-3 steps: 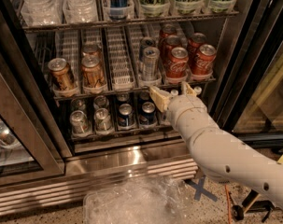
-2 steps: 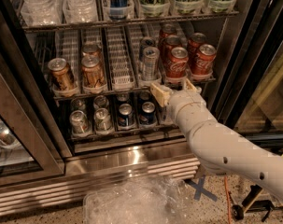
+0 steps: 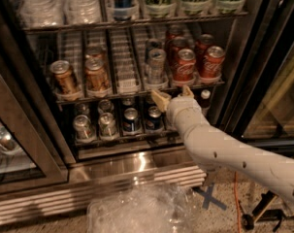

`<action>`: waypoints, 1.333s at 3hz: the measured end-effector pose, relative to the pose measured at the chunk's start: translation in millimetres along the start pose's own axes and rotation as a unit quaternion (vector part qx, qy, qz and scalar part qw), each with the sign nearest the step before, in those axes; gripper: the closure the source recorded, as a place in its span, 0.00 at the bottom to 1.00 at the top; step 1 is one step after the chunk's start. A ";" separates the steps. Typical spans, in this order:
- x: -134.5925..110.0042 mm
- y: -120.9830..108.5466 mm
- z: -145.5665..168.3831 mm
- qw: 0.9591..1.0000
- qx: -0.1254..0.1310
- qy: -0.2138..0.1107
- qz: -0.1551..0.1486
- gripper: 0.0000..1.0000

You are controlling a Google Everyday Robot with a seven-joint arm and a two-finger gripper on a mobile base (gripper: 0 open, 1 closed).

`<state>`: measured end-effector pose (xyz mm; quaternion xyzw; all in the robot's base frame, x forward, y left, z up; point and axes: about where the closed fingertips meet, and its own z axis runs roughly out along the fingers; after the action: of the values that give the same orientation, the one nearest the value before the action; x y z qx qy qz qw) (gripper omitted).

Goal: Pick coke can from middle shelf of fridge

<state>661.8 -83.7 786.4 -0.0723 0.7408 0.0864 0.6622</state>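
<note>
While coke can (image 3: 185, 65) stands upright on middle shelf (image 3: 123, 62) | tool (image 3: 174, 95) spread apart, just below can

Shop or canteen: stocked glass-door fridge (image 3: 129, 163), jaws by middle shelf (image 3: 123, 62).

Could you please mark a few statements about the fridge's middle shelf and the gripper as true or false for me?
1. The gripper sits at the front edge of the middle shelf, jaws open. True.
2. A coke can is held between the jaws. False: it stands on the shelf just above the gripper, and the jaws hold nothing.
3. The gold-brown cans stand at the picture's left end of the middle shelf. True.
4. The slim silver can stands to the right of the coke cans. False: it stands just left of them in the picture.
</note>
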 end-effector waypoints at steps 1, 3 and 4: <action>3.9 0.2 2.6 1.000 0.000 -0.002 -0.002 0.28; -8.0 2.7 -0.4 1.000 -0.013 -0.012 0.008 0.00; -8.1 2.7 -0.4 1.000 -0.013 -0.012 0.007 0.05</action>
<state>661.7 -81.2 794.6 -0.0741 0.7324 0.1015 0.6692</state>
